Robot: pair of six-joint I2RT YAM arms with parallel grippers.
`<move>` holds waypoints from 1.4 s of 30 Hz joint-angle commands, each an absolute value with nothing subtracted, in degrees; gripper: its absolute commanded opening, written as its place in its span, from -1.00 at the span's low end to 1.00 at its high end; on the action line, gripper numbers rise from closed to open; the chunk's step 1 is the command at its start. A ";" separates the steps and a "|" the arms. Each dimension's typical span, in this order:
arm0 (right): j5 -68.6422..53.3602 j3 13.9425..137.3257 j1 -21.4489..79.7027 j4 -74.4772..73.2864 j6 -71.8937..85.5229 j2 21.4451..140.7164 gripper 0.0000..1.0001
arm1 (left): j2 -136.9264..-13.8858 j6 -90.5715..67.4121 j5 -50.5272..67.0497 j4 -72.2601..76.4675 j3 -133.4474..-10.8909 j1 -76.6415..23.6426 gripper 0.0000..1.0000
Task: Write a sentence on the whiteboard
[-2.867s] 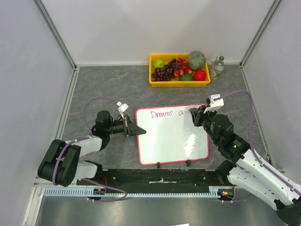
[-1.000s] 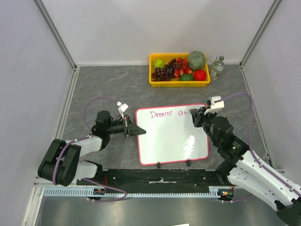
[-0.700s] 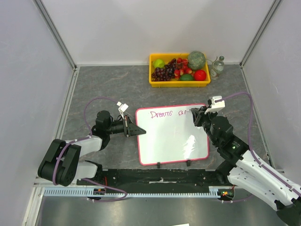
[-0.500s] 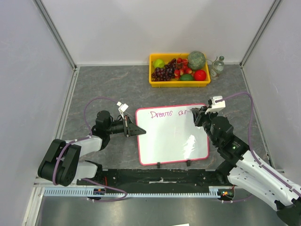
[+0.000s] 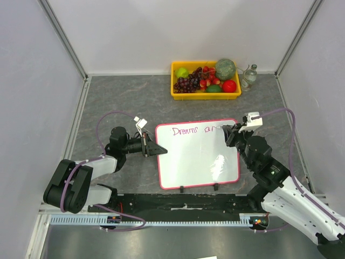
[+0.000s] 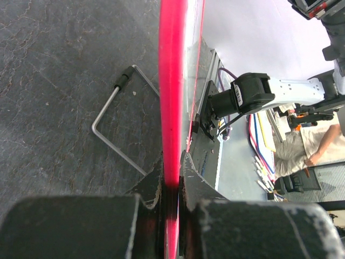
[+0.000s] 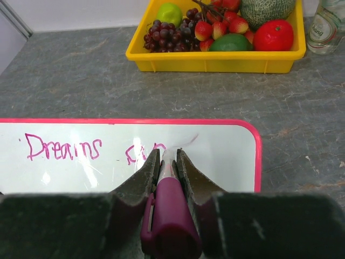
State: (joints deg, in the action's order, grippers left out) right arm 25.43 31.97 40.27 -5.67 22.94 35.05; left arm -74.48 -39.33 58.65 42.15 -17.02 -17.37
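The whiteboard [image 5: 197, 162] stands propped up mid-table, white with a pink-red rim. The sentence [image 5: 184, 130] reads "Dreams" plus a few more magenta letters along its far edge; it also shows in the right wrist view [image 7: 63, 148]. My left gripper [image 5: 152, 148] is shut on the board's left rim [image 6: 172, 108]. My right gripper [image 5: 228, 133] is shut on a magenta marker [image 7: 170, 208], held at the board's far right part with its tip beside the last letters [image 7: 145, 154]. The marker tip shows between the fingers.
A yellow tray [image 5: 180, 93] of fruit stands at the back, with a small glass bottle [image 5: 249, 76] to its right. A bent metal rod [image 6: 116, 116] props up the board from behind. Walls close both sides.
My right gripper has moved a little to the right along the board's far edge with the marker, and the second word has gained strokes. The left arm has not moved.
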 commanded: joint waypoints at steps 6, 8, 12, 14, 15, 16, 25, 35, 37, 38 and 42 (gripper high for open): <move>25.93 33.05 40.17 -5.54 24.08 32.86 -1.00 | -76.03 -30.67 54.05 38.58 -15.91 -17.58 -0.96; 25.32 32.96 40.17 -5.45 24.34 33.66 -1.00 | -75.85 -30.59 54.05 38.58 -15.82 -17.58 -0.96; 24.52 32.78 40.17 -5.01 24.70 34.80 -1.00 | -75.76 -30.67 54.05 38.58 -15.73 -17.58 -0.96; 24.35 32.52 40.17 -4.75 24.78 35.24 -1.00 | -75.76 -30.59 54.05 38.58 -15.73 -17.58 -0.96; 24.17 32.43 40.17 -4.66 24.79 35.42 -1.00 | -75.76 -30.59 54.05 38.58 -15.73 -17.49 -0.96; 24.08 32.26 40.17 -4.66 24.87 35.59 -1.00 | -75.76 -30.67 54.05 38.58 -15.73 -17.58 -0.96; 25.40 31.29 40.17 -5.71 24.79 35.60 -1.00 | -75.76 -30.67 54.14 38.58 -15.73 -17.58 -0.96; 28.30 31.38 40.17 -8.09 23.73 34.28 -1.00 | -75.85 -30.59 54.14 38.58 -15.82 -17.49 -0.96; 29.26 31.38 40.17 -8.26 23.56 34.19 -1.00 | -75.94 -30.59 54.05 38.58 -15.82 -17.58 -0.96; 29.53 31.46 40.17 -8.26 23.47 34.28 -1.00 | -75.94 -30.59 54.14 38.58 -15.82 -17.58 -0.96; 30.32 31.81 40.17 -7.82 23.29 35.07 -1.00 | -75.94 -30.59 54.05 38.58 -15.82 -17.58 -0.96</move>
